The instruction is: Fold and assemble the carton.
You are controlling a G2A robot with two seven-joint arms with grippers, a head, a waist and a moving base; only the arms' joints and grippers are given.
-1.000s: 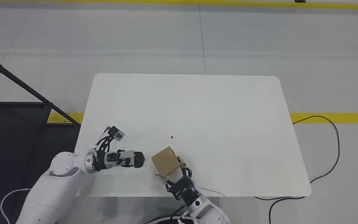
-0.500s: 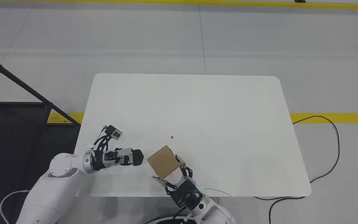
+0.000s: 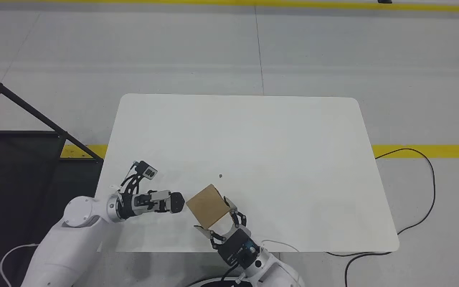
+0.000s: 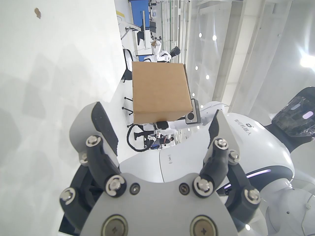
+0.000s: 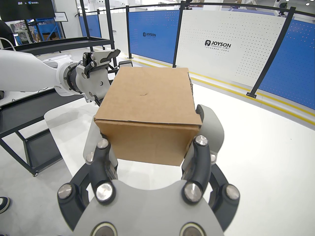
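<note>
Right gripper (image 3: 219,221) (image 5: 150,126): mine, at the lower centre of the top view, just inside the table's near edge. Fingers (image 5: 211,124) clenched on the carton, one on each of two opposite sides, at the end nearest my wrist.

Carton (image 3: 209,205) (image 5: 147,109) (image 4: 160,92): brown, box-shaped, every face I can see closed. It sits in the lower centre-left of the top view, turned corner-on to the table edges. A seam runs along the edge closest to my right wrist. One broad face is plain but for a small dark mark.

Left gripper (image 3: 174,203) (image 4: 157,116): mine, at the lower left of the top view, pointing at the carton's left corner. Fingers (image 4: 103,121) released and spread wide, nothing between them. The carton lies just past the tips; whether they touch it, I cannot tell.

Table (image 3: 287,143): white, rounded corners, middle of the top view.

Speck (image 3: 221,175) (image 4: 37,13): small and brown, on the table just above the carton in the top view, apart from it.

Cable (image 3: 423,186): black, on the floor past the table's right edge.
</note>
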